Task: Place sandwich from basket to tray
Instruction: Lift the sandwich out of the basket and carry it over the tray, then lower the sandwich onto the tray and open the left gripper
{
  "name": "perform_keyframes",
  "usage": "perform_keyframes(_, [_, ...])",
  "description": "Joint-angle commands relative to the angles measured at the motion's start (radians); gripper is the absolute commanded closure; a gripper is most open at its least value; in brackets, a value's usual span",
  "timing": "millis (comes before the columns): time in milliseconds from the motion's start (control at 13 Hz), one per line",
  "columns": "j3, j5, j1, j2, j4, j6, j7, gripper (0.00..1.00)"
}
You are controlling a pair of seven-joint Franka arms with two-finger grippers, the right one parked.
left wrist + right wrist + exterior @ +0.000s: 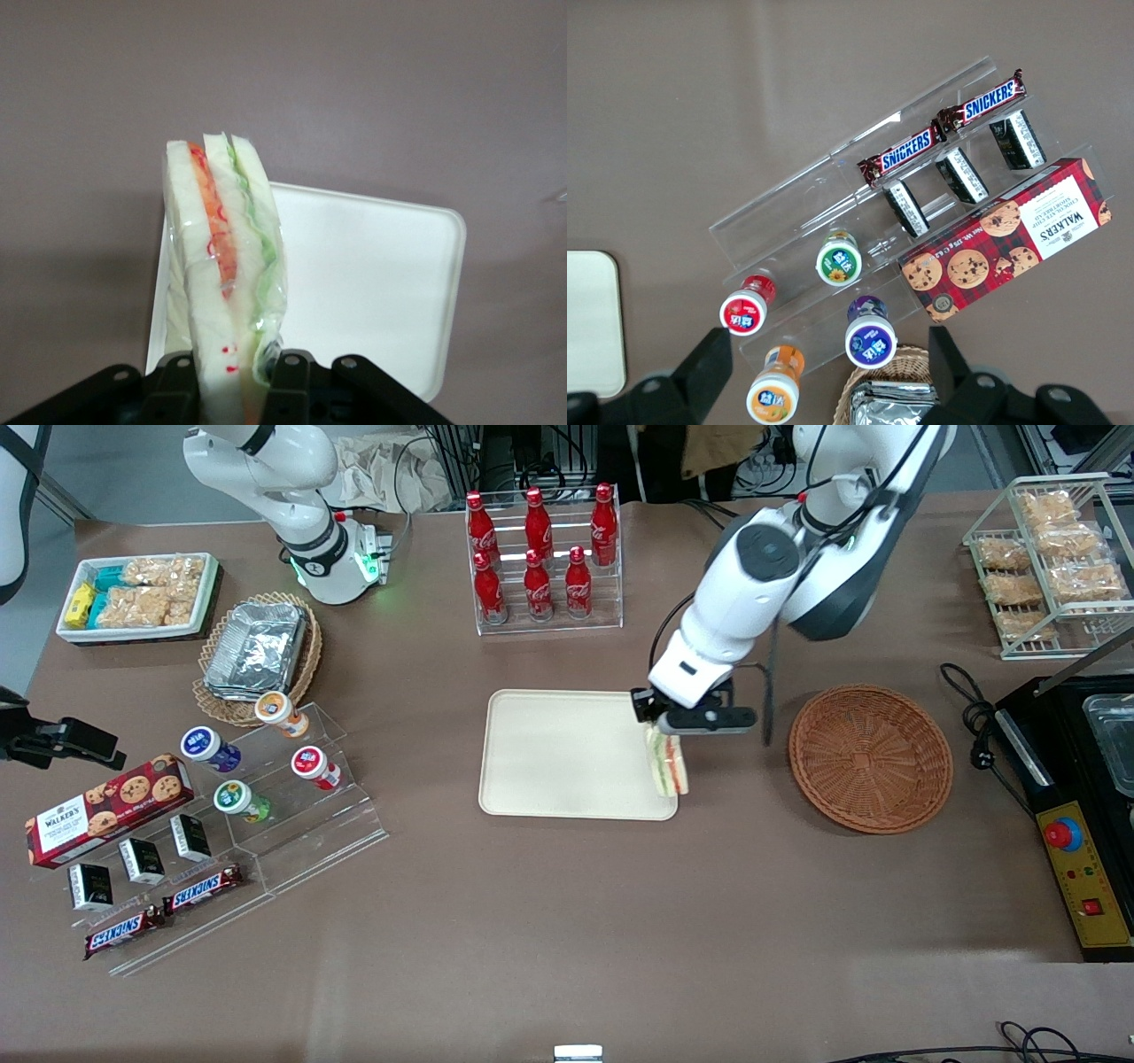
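My left gripper [666, 731] is shut on the sandwich [669, 766], a plastic-wrapped white-bread wedge with orange, red and green filling, and holds it in the air above the cream tray's [558, 753] edge that faces the basket. In the left wrist view the sandwich [221, 283] sticks out from between the two black fingers [291, 381], with the tray [381, 283] below it. The round reddish-brown wicker basket [870, 757] is empty and stands beside the tray, toward the working arm's end of the table.
A clear rack of red cola bottles [542, 558] stands farther from the front camera than the tray. A tan basket with foil containers [257, 651], an acrylic stand with cups, snack bars and a cookie box [106, 810] lie toward the parked arm's end. A black appliance [1076, 797] and wire rack [1050, 558] lie past the basket.
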Motion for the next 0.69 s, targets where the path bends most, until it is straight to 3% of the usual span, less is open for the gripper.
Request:
perform_keyframes(0, [-0.032,0.116,0.013,0.097,-0.049,0.130,0.004,1.00])
perform_keyframes(308, [-0.021,0.257,-0.036,0.222,-0.063,0.214,-0.038,1.00])
perform_keyframes(615, [-0.012,0.451,-0.035,0.302,-0.058,0.222,-0.136,1.00])
